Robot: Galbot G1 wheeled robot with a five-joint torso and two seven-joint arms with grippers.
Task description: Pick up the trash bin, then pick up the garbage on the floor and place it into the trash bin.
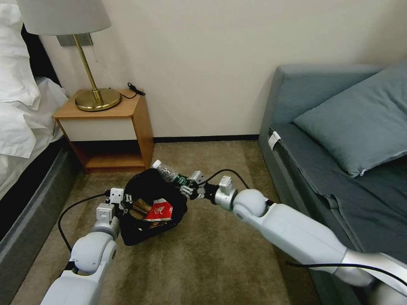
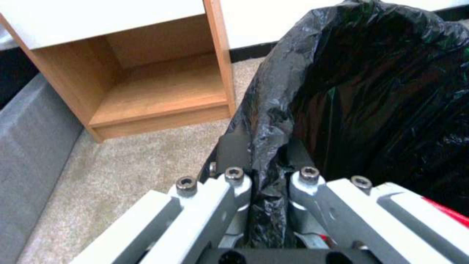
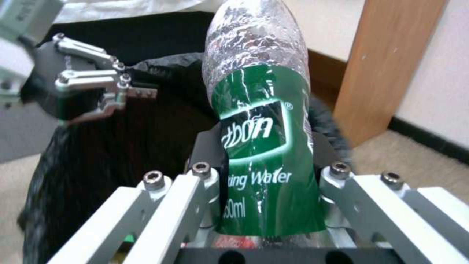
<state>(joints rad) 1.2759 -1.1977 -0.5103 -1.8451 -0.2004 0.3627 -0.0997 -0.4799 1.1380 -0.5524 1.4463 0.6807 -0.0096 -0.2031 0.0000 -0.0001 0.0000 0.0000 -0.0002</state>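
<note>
1. Now you see the left gripper at the lower left of the head view, closed tight on the bag-lined rim of the trash bin, which stands on the carpet.
2. In the left wrist view the jaws are nearly together, with only the black plastic of the rim pinched between them.
3. Your right gripper comes in from the right side of the head view, just at the bin's far edge. Its jaws are clamped on the bottle, on the green label.
4. The bottle's long axis runs away from the jaws toward the upper left, its clear part pointing toward the nightstand.
5. I judge the opening lies below and to the left of the bottle, so the release depends on this.
6. A red packet and a brown wrapper already lie inside the bin.
</note>
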